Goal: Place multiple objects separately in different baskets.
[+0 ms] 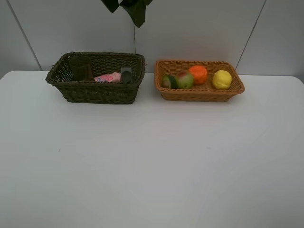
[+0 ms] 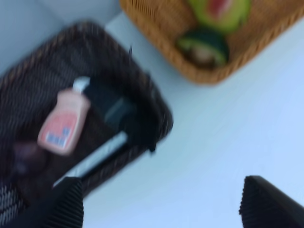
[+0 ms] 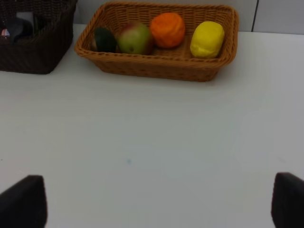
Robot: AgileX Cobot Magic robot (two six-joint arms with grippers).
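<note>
The dark brown-green basket (image 1: 95,91) holds a mauve cup (image 1: 80,68), a small pink bottle (image 1: 108,77) and a black pump bottle (image 1: 126,76). The orange-tan basket (image 1: 199,94) holds a halved avocado (image 1: 168,81), a red-green pear-like fruit (image 1: 185,79), an orange (image 1: 198,74) and a lemon (image 1: 222,79). The left wrist view adds the pale handle of a black-headed utensil (image 2: 92,159) lying beside the pink bottle (image 2: 64,121). My left gripper (image 2: 161,204) hangs open high up near the dark basket. My right gripper (image 3: 156,206) is open over bare table, well in front of the orange-tan basket (image 3: 156,69). Only my left arm shows in the high view.
Both baskets stand side by side at the back of the white table (image 1: 152,161), near the wall. My left gripper hangs high up near the dark one.
</note>
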